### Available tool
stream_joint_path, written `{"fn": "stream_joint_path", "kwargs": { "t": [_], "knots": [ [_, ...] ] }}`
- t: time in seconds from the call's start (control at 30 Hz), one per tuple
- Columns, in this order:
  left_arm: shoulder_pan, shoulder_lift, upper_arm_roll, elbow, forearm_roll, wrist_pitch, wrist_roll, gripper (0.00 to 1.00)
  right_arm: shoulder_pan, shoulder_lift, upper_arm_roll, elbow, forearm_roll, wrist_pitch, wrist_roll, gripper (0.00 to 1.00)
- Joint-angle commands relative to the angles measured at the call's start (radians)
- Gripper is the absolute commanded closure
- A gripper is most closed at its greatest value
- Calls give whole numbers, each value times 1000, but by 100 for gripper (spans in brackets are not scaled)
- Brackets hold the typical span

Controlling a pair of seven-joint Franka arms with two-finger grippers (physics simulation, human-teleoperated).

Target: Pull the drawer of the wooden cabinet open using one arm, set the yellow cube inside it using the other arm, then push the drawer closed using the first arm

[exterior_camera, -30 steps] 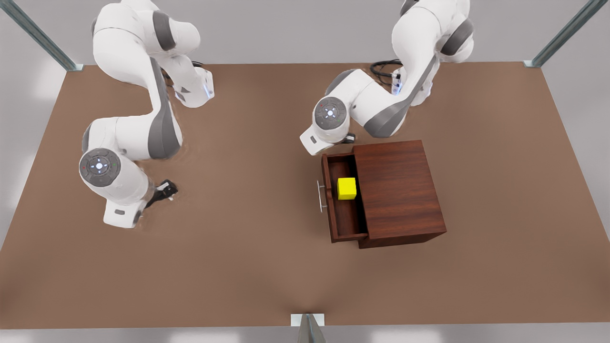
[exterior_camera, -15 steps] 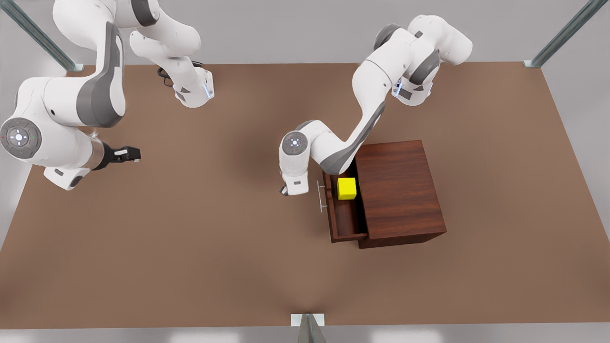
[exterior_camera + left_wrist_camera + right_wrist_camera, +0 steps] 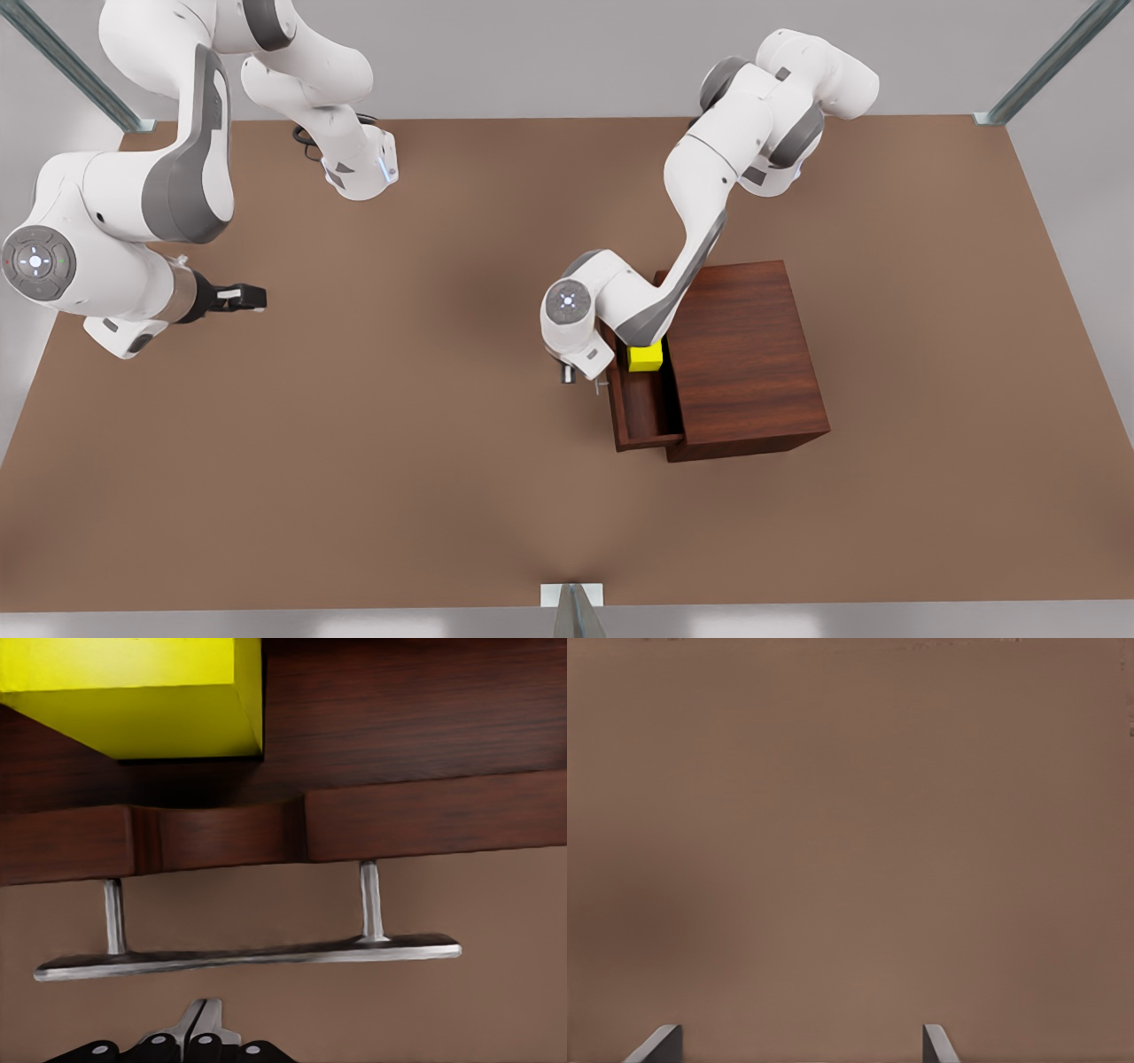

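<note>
The wooden cabinet [image 3: 744, 354] stands right of the table's centre, its drawer [image 3: 640, 416] pulled out toward the front view's left. Inside the drawer sits the yellow cube [image 3: 647, 358], partly covered by the left arm's wrist. My left gripper [image 3: 569, 373] hangs just outside the drawer front, beside the silver bar handle [image 3: 601, 384]. In the left wrist view the left gripper [image 3: 205, 1028] is shut and empty, a short gap from the handle [image 3: 248, 955], with the drawer front [image 3: 425, 824] and the cube [image 3: 133, 700] beyond. My right gripper [image 3: 252, 297] waits open far to the front view's left.
The brown table [image 3: 425, 461] stretches wide in front of the drawer. In the right wrist view the right gripper [image 3: 802, 1045] hovers over bare table [image 3: 850, 833]. Metal frame posts [image 3: 1050, 62] stand at the table's corners, and a bracket [image 3: 572, 595] sits at its near edge.
The left arm swung from behind the cabinet to the drawer front and closed in on the handle. The right arm pulled back to the front view's left. Drawer and cube stayed put.
</note>
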Motion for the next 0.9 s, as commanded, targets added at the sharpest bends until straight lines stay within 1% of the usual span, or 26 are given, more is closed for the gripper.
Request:
{"fn": "stream_joint_path", "kwargs": {
  "t": [0.0,0.07,0.17,0.37,0.5,0.67,0.87],
  "knots": [
    [4,-2,-2,-10,1,-9,-262,79,0,-1,0,0,4,9,65,0],
    [22,-2,-30,-30,3,-15,-196,79,-6,-1,1,0,7,9,65,0],
    [25,-2,-32,-33,3,-17,-194,79,-11,-32,0,-25,13,43,60,0],
    [64,-9,-44,-39,6,-53,-160,79,-11,-29,-4,-23,8,46,60,0],
    [107,-9,-76,-47,22,-70,-139,79,-11,-29,-4,-23,11,46,60,0],
    [185,-18,-162,-51,65,-86,-123,79,-12,-29,-2,-25,13,44,59,0],
    [234,-32,-180,-60,73,-115,-102,79,-12,-29,-4,-26,11,43,57,0]
  ]
}}
